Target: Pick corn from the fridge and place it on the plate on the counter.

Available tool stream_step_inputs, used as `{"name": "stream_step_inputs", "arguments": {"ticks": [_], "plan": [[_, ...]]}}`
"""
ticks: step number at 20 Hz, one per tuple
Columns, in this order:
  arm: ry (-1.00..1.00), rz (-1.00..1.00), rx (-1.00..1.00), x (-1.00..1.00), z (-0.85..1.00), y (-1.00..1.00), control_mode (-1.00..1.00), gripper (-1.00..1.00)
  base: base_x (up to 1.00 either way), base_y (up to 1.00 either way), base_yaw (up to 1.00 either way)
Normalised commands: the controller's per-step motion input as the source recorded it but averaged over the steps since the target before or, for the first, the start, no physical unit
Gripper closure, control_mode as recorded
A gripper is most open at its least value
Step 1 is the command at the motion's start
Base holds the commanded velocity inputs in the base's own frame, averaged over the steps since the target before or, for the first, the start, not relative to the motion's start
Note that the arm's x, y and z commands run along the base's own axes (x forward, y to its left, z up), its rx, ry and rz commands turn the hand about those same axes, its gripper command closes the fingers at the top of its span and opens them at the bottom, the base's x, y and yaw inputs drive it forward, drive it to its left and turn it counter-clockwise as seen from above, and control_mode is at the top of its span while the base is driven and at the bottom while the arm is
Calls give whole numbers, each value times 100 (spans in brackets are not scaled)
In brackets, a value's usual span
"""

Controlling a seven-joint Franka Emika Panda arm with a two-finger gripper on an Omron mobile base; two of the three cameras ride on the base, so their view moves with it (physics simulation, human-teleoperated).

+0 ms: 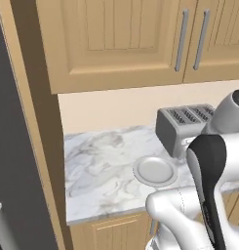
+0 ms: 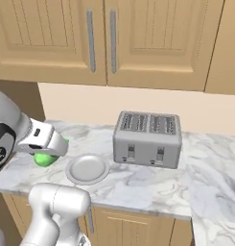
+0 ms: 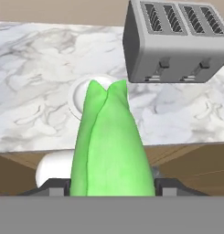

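Pincer clasping the corn, long axis pointing ahead toward the plate, which lies on the worktop left of the toaster.

Free room over the counter, toaster the main block.

Counter has open marble left of & in front of the plate; the plate's top is bare, so approach from above or from the counter's front edge is free. Toaster stands just beside the plate on its right, apart from it, blocking passage from that side and taking up the back there. Upper cabinets hang over the counter w/ a band of bare wall betw. them & the marble, capping height. Dark fridge side and a wooden panel close off the counter's left end. Right of the toaster, more open marble.
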Motion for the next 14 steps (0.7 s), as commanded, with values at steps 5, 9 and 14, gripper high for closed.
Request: {"name": "stream_step_inputs", "arguments": {"ticks": [5, 9, 14], "plan": [[2, 5, 0, 9, -2, 0, -100, 100, 68, 1, 30], [3, 16, 0, 31, -28, 0, -100, 100, 0, 0, 0], [3, 4, 1, 75, -63, 2, -100, 100, 0, 0, 0]]}}
